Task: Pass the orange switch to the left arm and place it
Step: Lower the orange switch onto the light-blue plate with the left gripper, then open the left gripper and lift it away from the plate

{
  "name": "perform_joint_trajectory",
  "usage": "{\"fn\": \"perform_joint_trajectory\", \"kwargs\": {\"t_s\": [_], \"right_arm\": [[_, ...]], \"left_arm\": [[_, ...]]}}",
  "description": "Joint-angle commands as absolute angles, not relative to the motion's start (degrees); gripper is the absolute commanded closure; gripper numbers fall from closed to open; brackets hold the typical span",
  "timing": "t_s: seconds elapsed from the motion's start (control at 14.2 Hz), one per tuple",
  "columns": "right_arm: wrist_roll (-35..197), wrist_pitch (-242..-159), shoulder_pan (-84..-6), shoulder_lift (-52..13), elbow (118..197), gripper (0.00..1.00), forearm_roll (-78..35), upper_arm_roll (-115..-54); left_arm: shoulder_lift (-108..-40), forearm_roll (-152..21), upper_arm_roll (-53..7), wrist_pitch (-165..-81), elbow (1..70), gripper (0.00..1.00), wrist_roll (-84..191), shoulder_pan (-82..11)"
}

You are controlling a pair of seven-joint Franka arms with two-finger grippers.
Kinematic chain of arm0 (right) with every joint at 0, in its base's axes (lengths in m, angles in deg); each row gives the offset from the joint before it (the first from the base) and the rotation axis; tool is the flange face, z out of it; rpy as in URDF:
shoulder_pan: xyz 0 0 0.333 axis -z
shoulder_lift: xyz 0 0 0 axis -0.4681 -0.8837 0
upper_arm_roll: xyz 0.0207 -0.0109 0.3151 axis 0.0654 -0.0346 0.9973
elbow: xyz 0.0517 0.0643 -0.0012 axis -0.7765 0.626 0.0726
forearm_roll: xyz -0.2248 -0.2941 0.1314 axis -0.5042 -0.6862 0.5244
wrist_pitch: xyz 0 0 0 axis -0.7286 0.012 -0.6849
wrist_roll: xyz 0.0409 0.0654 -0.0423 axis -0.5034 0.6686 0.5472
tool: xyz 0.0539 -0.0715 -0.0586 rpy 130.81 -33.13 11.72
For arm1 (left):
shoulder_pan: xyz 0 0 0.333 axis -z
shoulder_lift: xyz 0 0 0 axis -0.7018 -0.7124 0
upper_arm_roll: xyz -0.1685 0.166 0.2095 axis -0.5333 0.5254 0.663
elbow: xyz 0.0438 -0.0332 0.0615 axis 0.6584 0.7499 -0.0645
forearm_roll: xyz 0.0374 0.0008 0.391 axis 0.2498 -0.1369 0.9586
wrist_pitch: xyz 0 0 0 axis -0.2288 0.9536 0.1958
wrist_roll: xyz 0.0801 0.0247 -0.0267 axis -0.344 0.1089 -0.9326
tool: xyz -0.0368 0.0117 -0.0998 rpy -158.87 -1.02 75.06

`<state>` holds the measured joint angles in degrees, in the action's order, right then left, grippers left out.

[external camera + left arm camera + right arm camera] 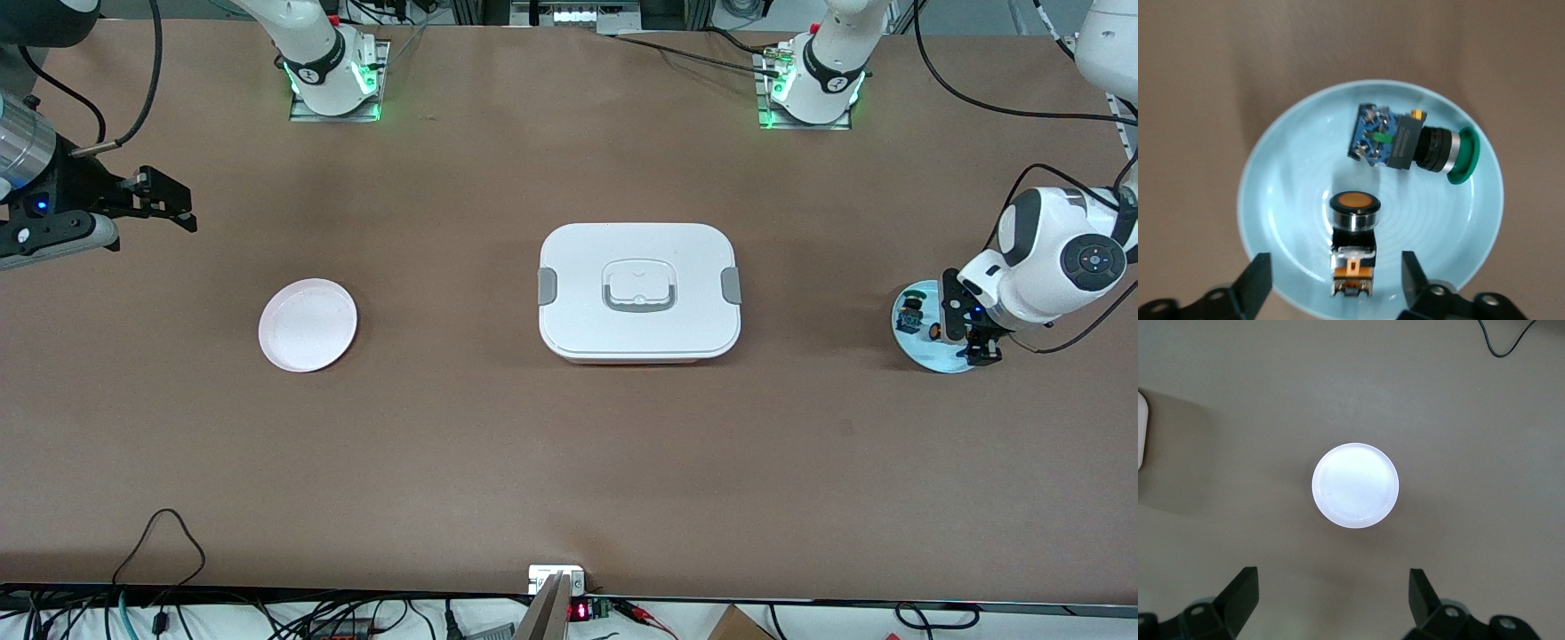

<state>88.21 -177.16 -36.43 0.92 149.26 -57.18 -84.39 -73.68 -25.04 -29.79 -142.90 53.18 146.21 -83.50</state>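
Hovering my left gripper (1338,280) wide open over the blue plate (1285,200) | orange switch (1353,243) lies between fingers, long axis at right angles to the line from finger to finger | right gripper (1331,603) open, waiting above pink plate (1355,485)

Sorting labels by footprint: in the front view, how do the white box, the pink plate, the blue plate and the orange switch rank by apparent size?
Largest to smallest:
1. white box
2. pink plate and blue plate: look alike, the blue one is partly covered by the left arm, so unranked
3. orange switch
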Motion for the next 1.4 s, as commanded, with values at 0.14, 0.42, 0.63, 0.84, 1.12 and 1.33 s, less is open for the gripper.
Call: {"fn": "perform_joint_trajectory", "kwargs": {"t_s": [0.14, 0.42, 0.63, 0.84, 1.12, 1.33], "right_arm": [[87.46, -176.97, -36.61, 1.16, 148.65, 0.0, -58.08, -84.16], [87.46, -177.06, -36.52, 1.16, 148.65, 0.0, -58.08, -84.25], [87.46, -177.06, -36.52, 1.16, 148.65, 0.0, -58.08, -84.25], [87.46, -177.06, -36.52, 1.16, 148.65, 0.0, -58.08, -84.25], [87.46, -176.97, -36.43, 1.16, 148.65, 0.0, -58.08, -84.42], [87.46, -177.06, -36.43, 1.16, 148.65, 0.0, -58.08, -84.34]], "left_arm": [[-67.72, -28.44, -39.65, -123.02, 45.12, 0.0, 139.17, -83.94], [-68.07, -34.18, -45.09, -108.43, 35.71, 0.0, 124.08, -83.5], [-68.07, -37.69, -51.25, -97.0, 30.6, 0.0, 106.87, -83.33], [-68.07, -42.78, -52.49, -93.72, 27.26, 0.0, 96.12, -83.24], [-68.77, -44.64, -52.67, -93.54, 22.96, 0.0, 81.44, -78.16], [-68.86, -44.73, -52.41, -93.02, 20.41, 0.0, 79.65, -77.35]]}}
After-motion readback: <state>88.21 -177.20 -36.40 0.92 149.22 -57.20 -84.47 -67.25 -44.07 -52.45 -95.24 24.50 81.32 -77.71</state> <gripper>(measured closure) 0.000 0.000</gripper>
